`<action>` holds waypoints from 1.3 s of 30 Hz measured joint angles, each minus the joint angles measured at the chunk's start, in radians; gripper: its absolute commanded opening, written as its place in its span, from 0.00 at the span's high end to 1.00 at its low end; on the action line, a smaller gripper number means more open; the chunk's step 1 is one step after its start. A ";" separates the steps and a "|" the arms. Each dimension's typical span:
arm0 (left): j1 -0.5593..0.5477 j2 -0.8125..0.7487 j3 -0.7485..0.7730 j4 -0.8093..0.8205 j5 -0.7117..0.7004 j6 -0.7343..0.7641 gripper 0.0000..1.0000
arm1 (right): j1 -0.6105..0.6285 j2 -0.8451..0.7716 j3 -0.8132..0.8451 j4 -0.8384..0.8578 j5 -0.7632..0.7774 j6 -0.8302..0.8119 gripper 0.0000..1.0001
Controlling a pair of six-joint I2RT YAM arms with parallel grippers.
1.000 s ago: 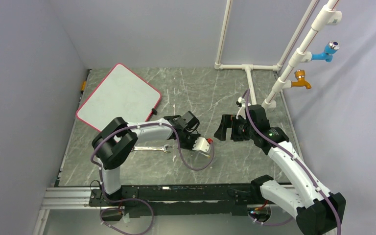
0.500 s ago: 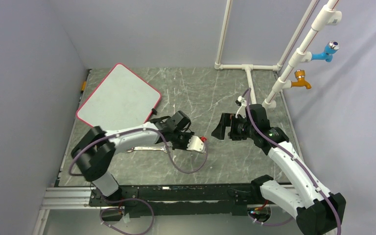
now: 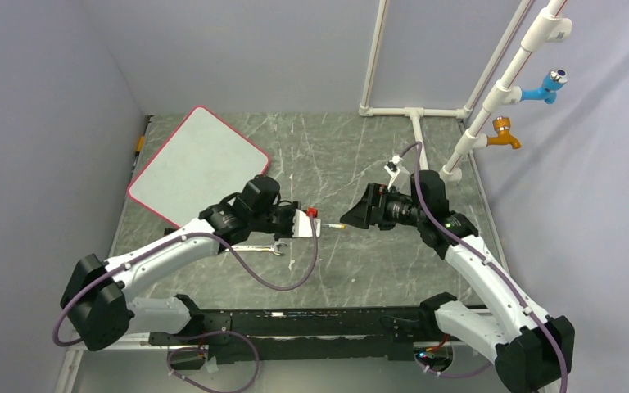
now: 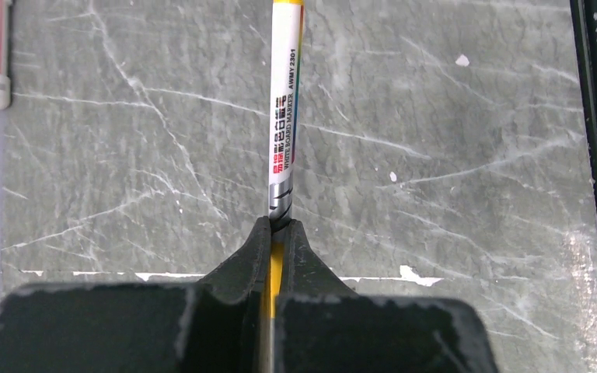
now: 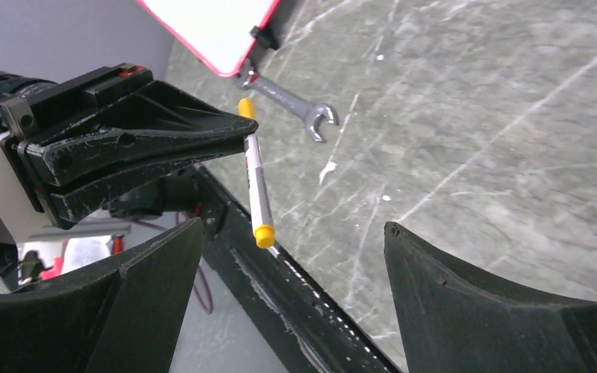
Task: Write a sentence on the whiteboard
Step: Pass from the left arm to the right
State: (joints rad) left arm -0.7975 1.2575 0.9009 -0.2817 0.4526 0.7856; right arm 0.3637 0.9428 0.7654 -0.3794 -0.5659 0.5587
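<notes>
The whiteboard (image 3: 196, 164), white with a red-pink rim, lies flat at the far left of the table; its corner also shows in the right wrist view (image 5: 218, 27). My left gripper (image 3: 318, 223) is shut on a whiteboard marker (image 4: 285, 116), gripping its yellow rear end. The marker's white barrel and yellow cap (image 5: 263, 233) stick out toward my right gripper (image 3: 352, 219). The right gripper (image 5: 294, 229) is open wide and empty, facing the marker's capped end, which sits between its fingers but short of them.
A metal wrench (image 3: 254, 247) lies on the table under the left arm, near the whiteboard's near corner. White PVC pipes (image 3: 418, 115) with a blue tap (image 3: 549, 84) and an orange tap (image 3: 504, 135) stand at the back right. A black rail (image 3: 295, 319) runs along the table's near edge.
My left arm has lifted its gripper up from the table, turning the marker to point right. My right gripper has shifted slightly left toward the marker.
</notes>
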 measured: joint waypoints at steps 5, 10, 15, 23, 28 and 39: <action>0.008 -0.036 -0.005 0.031 0.018 -0.032 1.00 | 0.001 0.014 -0.020 0.084 -0.080 0.047 0.15; 0.013 -0.055 -0.019 0.082 0.029 -0.077 1.00 | 0.008 0.041 -0.021 0.151 -0.124 0.082 0.18; 0.016 -0.056 -0.026 0.111 0.034 -0.123 1.00 | 0.037 0.066 -0.021 0.196 -0.132 0.106 0.24; 0.016 -0.056 -0.026 0.148 0.040 -0.174 1.00 | 0.086 0.123 -0.020 0.249 -0.132 0.127 0.36; 0.016 -0.056 -0.026 0.151 0.041 -0.181 1.00 | 0.113 0.153 -0.020 0.262 -0.130 0.138 0.45; 0.006 -0.056 -0.026 0.140 0.039 -0.172 1.00 | 0.137 0.203 -0.001 0.275 -0.130 0.145 0.55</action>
State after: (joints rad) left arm -0.7918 1.2011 0.8753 -0.1417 0.4911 0.6132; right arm 0.5011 1.1458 0.7643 -0.1043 -0.6964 0.7033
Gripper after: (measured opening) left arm 0.034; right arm 0.467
